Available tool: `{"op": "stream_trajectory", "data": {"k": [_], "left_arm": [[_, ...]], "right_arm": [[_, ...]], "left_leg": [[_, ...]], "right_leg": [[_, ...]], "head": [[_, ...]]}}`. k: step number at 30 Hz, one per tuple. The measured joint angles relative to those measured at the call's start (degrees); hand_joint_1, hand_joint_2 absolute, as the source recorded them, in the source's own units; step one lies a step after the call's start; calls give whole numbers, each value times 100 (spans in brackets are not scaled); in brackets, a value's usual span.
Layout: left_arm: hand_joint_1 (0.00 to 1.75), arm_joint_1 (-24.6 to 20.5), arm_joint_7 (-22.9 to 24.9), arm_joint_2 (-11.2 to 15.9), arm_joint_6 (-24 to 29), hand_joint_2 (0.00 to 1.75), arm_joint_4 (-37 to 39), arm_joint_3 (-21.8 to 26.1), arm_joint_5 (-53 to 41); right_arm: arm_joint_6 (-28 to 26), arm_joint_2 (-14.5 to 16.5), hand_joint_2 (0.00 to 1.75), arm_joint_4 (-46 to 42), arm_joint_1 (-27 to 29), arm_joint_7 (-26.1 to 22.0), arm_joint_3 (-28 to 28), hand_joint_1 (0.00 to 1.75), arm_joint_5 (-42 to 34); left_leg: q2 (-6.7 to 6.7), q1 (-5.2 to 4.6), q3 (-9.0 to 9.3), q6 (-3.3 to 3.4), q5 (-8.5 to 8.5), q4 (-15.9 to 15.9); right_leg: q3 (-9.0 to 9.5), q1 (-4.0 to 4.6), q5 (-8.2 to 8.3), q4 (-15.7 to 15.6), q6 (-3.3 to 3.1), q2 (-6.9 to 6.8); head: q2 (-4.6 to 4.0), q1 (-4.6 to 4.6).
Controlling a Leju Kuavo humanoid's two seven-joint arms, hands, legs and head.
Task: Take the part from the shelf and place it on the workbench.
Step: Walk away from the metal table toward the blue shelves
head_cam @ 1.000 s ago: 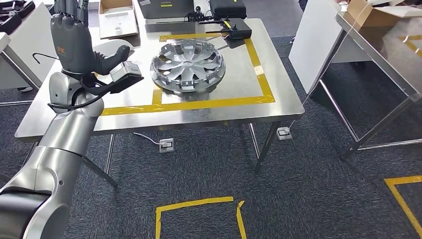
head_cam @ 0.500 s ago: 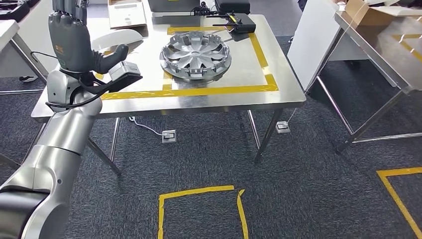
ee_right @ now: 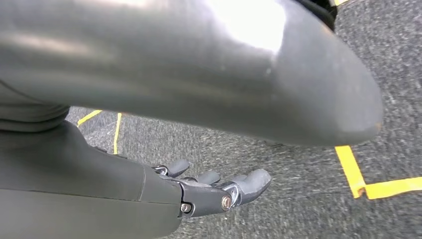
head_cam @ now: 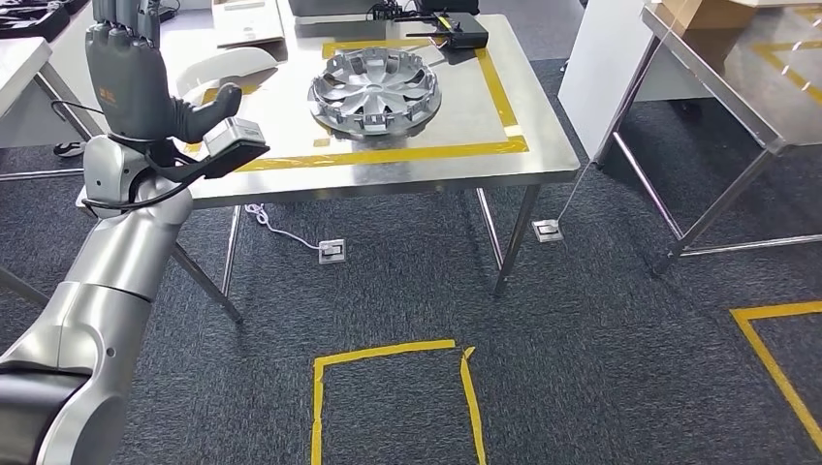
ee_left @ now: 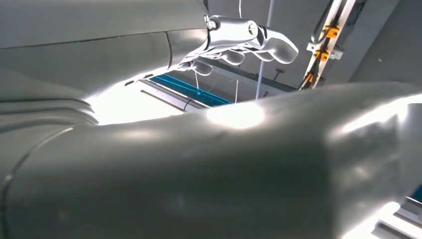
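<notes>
Head cam high, fwd-down; wrist cams close.

Silver hubcap [head_cam: 374, 92] on the workbench [head_cam: 543, 145] (inside yellow tape), raised left robot hand [head_cam: 131, 82] apart.

A white floor socket [head_cam: 331, 250] is lying on the dark carpet under the steel table, its cable running up toward the table's underside. Nearer than the table, a square of yellow tape [head_cam: 392, 387] is sitting on the carpet. To the right of the table, a white board [head_cam: 599, 73] is leaning, and beyond it a second steel bench [head_cam: 766, 126] is standing.
</notes>
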Motion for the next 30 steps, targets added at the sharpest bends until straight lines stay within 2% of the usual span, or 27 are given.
{"op": "stream_trajectory", "data": {"k": [1, 2, 3, 5, 6, 7, 8, 9, 10, 11, 12, 13, 14, 16, 17, 18, 20, 21, 22, 23, 25, 26, 27, 28, 29, 30], "left_arm": [[0, -10, -1, -9, 0, 0, -1, 0, -12], [0, -19, -1, -18, 0, 0, -1, 0, -26], [0, -22, -1, -26, 0, 0, 0, 0, -38], [0, -28, 3, -35, 0, 0, 6, 0, -60], [0, -35, 5, -44, 0, 0, 9, 0, -75], [0, -42, 7, -55, 0, 0, 11, 0, -90], [0, -48, 7, -66, 0, 0, 13, 0, -104], [0, -47, 7, -73, 0, 0, 15, 0, -111], [0, -41, 7, -75, 0, 0, 19, 0, -115], [0, -31, 7, -75, 0, 0, 23, 0, -119], [0, -22, 7, -75, 0, 0, 27, 0, -120], [0, -16, 7, -75, 0, 0, 29, 0, -120], [0, -15, 7, -75, 0, 0, 30, 0, -121], [0, -25, 13, -79, 0, 0, 25, 0, -130], [0, -31, 20, -84, 0, 0, 22, 0, -142], [0, -35, 29, -90, 0, 0, 20, 0, -157], [0, -40, 45, -95, 0, 0, 21, 0, -181], [0, -44, 54, -89, 0, 0, 22, 0, -186], [0, -46, 60, -79, 0, 0, 24, 0, -188], [0, -48, 64, -67, 0, 0, 26, 0, -189], [0, -36, 68, -57, 0, 0, 30, -1, -190], [0, -24, 68, -54, 0, 0, 34, -2, -190], [0, -14, 68, -53, 0, 0, 41, -2, -190], [0, -9, 69, -55, 0, 0, 49, -2, -190], [0, -10, 70, -60, 0, 0, 55, -2, -189], [0, -20, 75, -68, 0, 0, 58, -2, -187]], "right_arm": [[1, -2, 0, 0, 1, -1, 0, 0, -1], [1, -4, 0, 0, 0, -1, 0, 0, -1], [1, -5, 0, 0, 1, -1, 0, 0, -1], [4, -5, 0, 0, 5, 1, 0, 0, -1], [7, -5, 0, 0, 9, 2, 0, 0, -1], [10, -5, 0, 0, 12, 3, 0, 0, -1], [14, -4, 0, 0, 11, 4, 0, 0, -1], [16, -4, 0, 0, 9, 5, 0, 0, -1], [17, -3, 0, 0, 6, 6, 0, 0, -1], [17, -3, 0, 0, 5, 6, 0, 0, -1], [16, -3, 0, 0, 4, 7, 0, 0, -2], [15, -4, 0, 0, 4, 8, 0, 0, -3], [14, -4, 0, 0, 3, 9, 0, 0, -4], [11, -12, 0, 0, -4, 8, 0, 0, -5], [10, -16, 0, 0, -6, 8, 0, 0, -6], [10, -20, 0, 0, -8, 8, 0, 0, -7], [10, -21, 0, 0, -5, 8, 0, 0, -9], [9, -21, 0, 0, -7, 8, 0, 0, -9], [8, -21, 0, 0, -6, 7, 0, 0, -9], [8, -21, 0, 0, -7, 7, 0, 0, -9], [10, -21, 0, 0, -7, 7, 0, 0, -9], [13, -21, 0, 0, -6, 7, 0, 0, -9], [14, -21, 0, 0, -4, 7, -1, 0, -10], [15, -20, 0, 0, -1, 7, -1, 0, -11], [11, -19, 0, 0, 0, 7, -2, 0, -14], [5, -18, 0, 0, 0, 7, -2, 0, -21]], "left_leg": [[-8, -3, 218, 27, -12, -314], [-18, -11, 344, 71, -68, -516], [-28, -31, 364, 132, -96, -569], [-21, -36, 289, 253, -32, -565], [-13, -35, 238, 307, 23, -568], [-6, -27, 178, 354, 87, -575], [-1, -24, 112, 387, 152, -577], [-4, -30, 31, 406, 216, -576], [-4, -39, -46, 414, 275, -574], [-4, -49, -122, 415, 334, -571], [-4, -57, -193, 412, 388, -567], [-4, -63, -258, 404, 440, -564], [-4, -68, -314, 393, 490, -561], [-1, -70, -386, 353, 581, -563], [3, -67, -397, 322, 621, -571], [8, -61, -401, 285, 663, -586], [11, -56, -408, 206, 735, -624], [7, -58, -443, 172, 700, -604], [3, -59, -495, 141, 570, -504], [0, -57, -579, 113, 345, -281], [-3, -48, -785, 59, -183, 446], [-2, -45, -851, 38, -333, 794], [-2, -42, -847, 25, -359, 998], [0, -38, -735, 19, -271, 984], [2, -35, -525, 20, -130, 761], [4, -32, -235, 29, -38, 366]], "right_leg": [[-41, -1, 35, 23, 41, 2], [-65, 7, 70, 42, 81, 5], [-78, 9, 107, 43, 119, 8], [-104, -3, 160, 42, 192, 18], [-151, -15, 77, 106, 223, 23], [-228, -20, -105, 271, 251, 29], [-333, -23, -372, 554, 270, 34], [-456, -22, -666, 932, 284, 38], [-555, -20, -880, 1312, 291, 41], [-594, -17, -978, 1592, 289, 42], [-548, -12, -962, 1702, 279, 43], [-388, -5, -854, 1590, 258, 44], [-122, 6, -718, 1277, 226, 46], [437, 45, -640, 481, 148, 50], [605, 71, -648, 214, 114, 54], [666, 95, -676, 85, 85, 57], [635, 102, -587, 32, 22, 55], [606, 86, -533, 4, -18, 46], [565, 68, -468, -23, -59, 35], [513, 50, -404, -42, -89, 23], [375, 52, -293, -43, -121, 12], [302, 52, -237, -41, -120, 9], [230, 51, -182, -37, -115, 7], [161, 47, -129, -32, -104, 6], [97, 43, -81, -24, -89, 5], [43, 40, -37, -11, -67, 6]], "head": [[0, 3], [0, 6], [0, 9], [0, 9], [0, 10], [0, 14], [0, 23], [0, 30], [0, 34], [0, 36], [0, 36], [0, 37], [0, 38], [0, 37], [0, 44], [0, 54], [0, 77], [0, 78], [0, 73], [0, 68], [0, 61], [0, 61], [0, 60], [0, 60], [0, 60], [0, 61]]}}
